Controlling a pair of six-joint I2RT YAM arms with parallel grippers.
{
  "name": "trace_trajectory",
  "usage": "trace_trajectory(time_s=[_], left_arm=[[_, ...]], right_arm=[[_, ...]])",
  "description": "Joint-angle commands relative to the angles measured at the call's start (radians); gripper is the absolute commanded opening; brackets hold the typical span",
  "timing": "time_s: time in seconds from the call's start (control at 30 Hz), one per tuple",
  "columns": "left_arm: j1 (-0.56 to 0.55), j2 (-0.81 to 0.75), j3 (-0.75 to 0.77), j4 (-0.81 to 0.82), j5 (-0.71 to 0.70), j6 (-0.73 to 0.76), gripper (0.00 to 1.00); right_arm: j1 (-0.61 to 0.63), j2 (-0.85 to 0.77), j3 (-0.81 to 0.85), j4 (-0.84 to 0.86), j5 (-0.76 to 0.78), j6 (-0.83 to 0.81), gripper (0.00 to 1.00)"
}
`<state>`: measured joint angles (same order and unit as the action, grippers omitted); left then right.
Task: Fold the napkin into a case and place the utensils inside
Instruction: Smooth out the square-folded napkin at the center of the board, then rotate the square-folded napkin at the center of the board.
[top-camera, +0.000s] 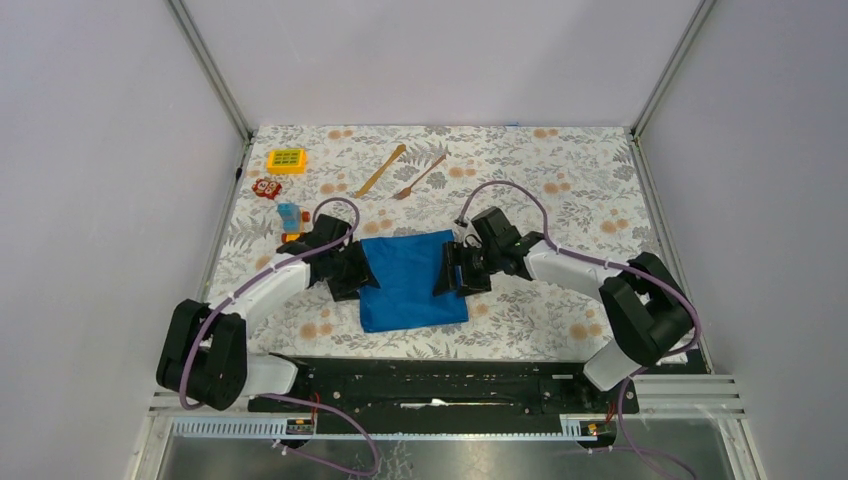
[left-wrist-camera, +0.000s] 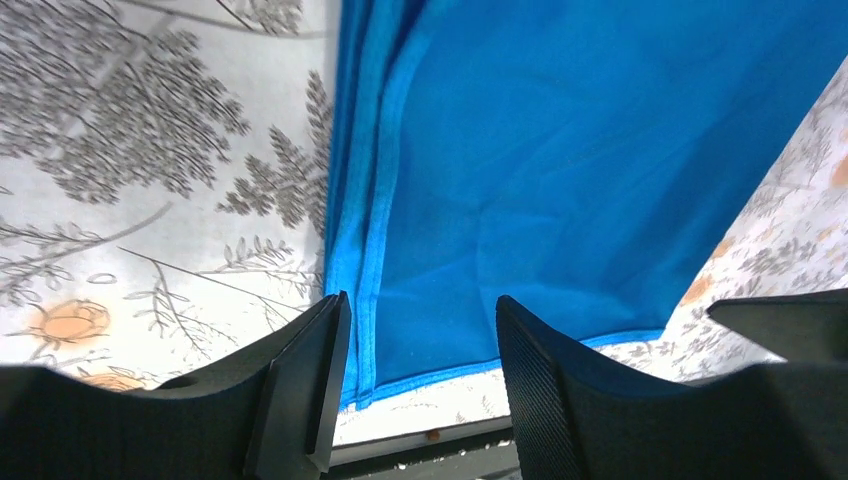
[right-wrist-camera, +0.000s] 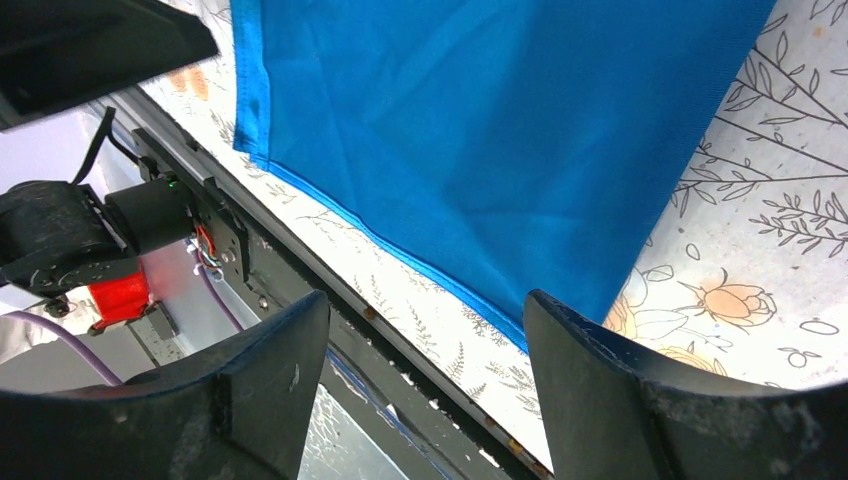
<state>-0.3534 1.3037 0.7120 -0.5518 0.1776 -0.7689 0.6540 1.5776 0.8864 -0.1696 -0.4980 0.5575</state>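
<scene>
Left gripper (left-wrist-camera: 420, 325) and right gripper (right-wrist-camera: 425, 325) hang released at the napkin's (top-camera: 412, 280) sides; it looks partly folded, no case yet, 2 utensils (top-camera: 380, 171) untouched near the surface's (top-camera: 560, 200) far edge.

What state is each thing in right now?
napkin: flat on the table, layered at its left edge, no narrow case yet.
fork: bare on the table beyond the napkin.
knife: beside the fork, not touching it.
left gripper: open, empty, over the napkin's left edge.
right gripper: open, empty, at the napkin's right side.
</scene>
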Motion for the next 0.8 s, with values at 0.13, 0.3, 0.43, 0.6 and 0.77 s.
trace_trajectory(time_s=[0.13,0.3,0.43,0.6,0.77], left_arm=[[0.036,0.072,-0.049,0.086,-0.035,0.005,0.51],[0.002,0.109,-0.131,0.178,-0.004,-0.041,0.41],[-0.066,0.111,-0.164,0.224,-0.005,-0.099,0.35],[-0.213,0.153,-0.156,0.270,-0.009,-0.231,0.33],[-0.411,0.227,-0.082,0.328,-0.036,-0.367,0.33]], right_arm=[[-0.010,0.067,-0.051,0.088,-0.007,0.031,0.74],[-0.063,0.072,-0.066,0.090,0.005,0.033,0.73],[-0.115,0.067,-0.045,0.030,0.041,-0.006,0.73],[-0.167,0.075,0.009,-0.061,0.129,-0.085,0.74],[-0.262,0.095,0.118,-0.192,0.259,-0.178,0.76]])
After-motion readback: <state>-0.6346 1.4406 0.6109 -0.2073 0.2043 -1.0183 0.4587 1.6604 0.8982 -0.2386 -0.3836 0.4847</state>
